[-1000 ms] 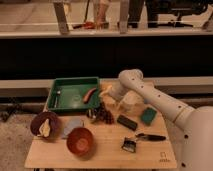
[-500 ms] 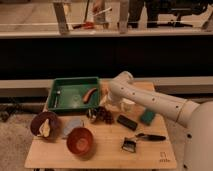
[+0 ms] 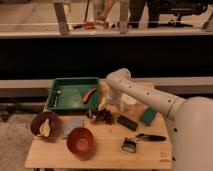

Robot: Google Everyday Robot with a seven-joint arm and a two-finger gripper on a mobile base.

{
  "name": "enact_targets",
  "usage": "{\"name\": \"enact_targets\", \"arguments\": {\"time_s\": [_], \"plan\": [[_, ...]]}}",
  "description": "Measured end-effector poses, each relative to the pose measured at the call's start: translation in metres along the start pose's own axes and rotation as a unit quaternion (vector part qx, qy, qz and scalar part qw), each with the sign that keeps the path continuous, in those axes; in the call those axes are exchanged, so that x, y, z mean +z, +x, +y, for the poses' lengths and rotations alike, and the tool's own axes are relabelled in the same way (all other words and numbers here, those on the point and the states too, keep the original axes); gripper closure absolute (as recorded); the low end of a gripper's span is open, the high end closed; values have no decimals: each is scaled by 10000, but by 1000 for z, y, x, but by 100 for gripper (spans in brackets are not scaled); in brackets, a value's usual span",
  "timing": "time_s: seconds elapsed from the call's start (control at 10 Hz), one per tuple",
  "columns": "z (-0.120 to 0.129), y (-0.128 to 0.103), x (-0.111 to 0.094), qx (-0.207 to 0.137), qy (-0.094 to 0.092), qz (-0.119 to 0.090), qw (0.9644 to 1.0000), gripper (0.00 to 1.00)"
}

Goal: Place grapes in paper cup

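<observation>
Pincer (image 3: 105,107) at frame centre, hanging from the wrist of the pale arm (image 3: 145,97) that reaches in from the right. It sits low, just over the grapes. Wide, narrow or gripping: wide, holding nothing.

Sweep across the wooden surface (image 3: 110,152), left to right:
- Brown bowl (image 3: 34,124), lower left, something pale inside.
- Green tray (image 3: 70,108), upper left of the surface, a curved orange item lying in it.
- Red-orange bowl (image 3: 80,142), front, looks empty.
- Grapes (image 3: 104,117), centre, a dark lumpy cluster lying on the surface just below the pincer. Contact not clear.
- Paper cup (image 3: 128,104), upright, just right of the grapes and close under the arm.
- Black block (image 3: 127,122), in front of the cup.
- Green sponge (image 3: 148,116), further right.
- Dark brush-like tool (image 3: 150,137), lower right.

Handling, as judged: bunch is light and soft, with berries likely to bruise or pop off under a hard squeeze. Best taken across the middle of the cluster from above, with a gentle closing. The cup is light too and would tip at a nudge, and its mouth looks barely wider than the bunch, so the drop wants to be centred.
</observation>
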Motion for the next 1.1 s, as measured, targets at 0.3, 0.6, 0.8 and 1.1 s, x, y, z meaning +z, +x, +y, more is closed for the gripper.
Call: {"name": "enact_targets", "arguments": {"time_s": [0.3, 0.6, 0.8, 1.1], "plan": [[-1, -7, 11, -254, -71, -199, 9995, 20], [-1, -6, 33, -310, -192, -83, 9993, 30], [-1, -7, 37, -323, -216, -82, 9992, 48], [-7, -7, 37, -242, -105, -57, 9996, 79]]}}
